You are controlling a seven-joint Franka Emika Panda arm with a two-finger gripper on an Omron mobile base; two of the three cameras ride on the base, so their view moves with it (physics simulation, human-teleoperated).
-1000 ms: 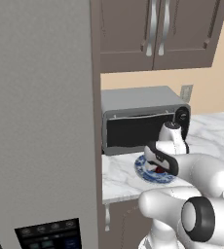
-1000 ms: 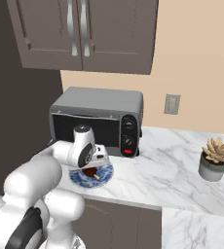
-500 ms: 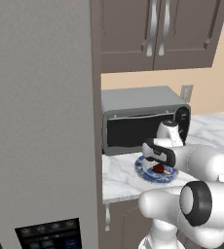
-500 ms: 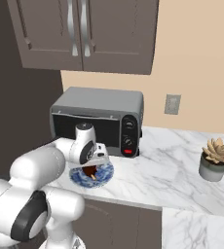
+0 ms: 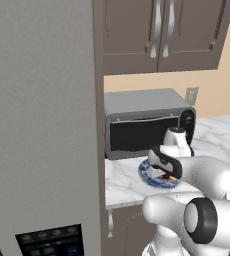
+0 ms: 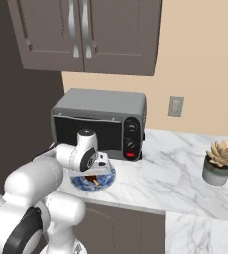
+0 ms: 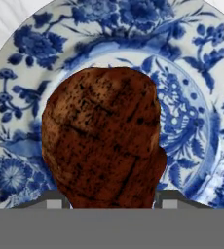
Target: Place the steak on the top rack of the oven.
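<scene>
On the marble counter (image 6: 175, 173), just in front of the silver toaster oven (image 6: 101, 121), sits the blue-and-white plate (image 7: 196, 97); steak (image 7: 102, 141) lies on the plate's centre, dark reddish-brown, oval; gripper (image 6: 97, 171) is down over the plate, hand pitched forward and low; hand view shows the two finger tips (image 7: 53, 198) flanking the near end of the steak, one each side, right up against the meat; jaws are spread to roughly the steak's width, but whether they are actually pinching it or just beside it I cannot tell; steak looks flat on the plate, not lifted, as far as the hand view shows.

Left base view: white arm reaches from lower right to the plate (image 5: 154, 177), wrist covering most of it; a sliver of the steak (image 5: 163, 176) peeks out under the hand; tall grey panel (image 5: 42, 125) fills the left side, with a dark control strip (image 5: 49, 240) at its foot; dark wood cabinets (image 5: 162, 30) above the toaster oven.

Right base view: potted succulent (image 6: 220, 161) stands well apart to the right on the counter; wall outlet (image 6: 175, 106) behind it on the beige wall.
</scene>
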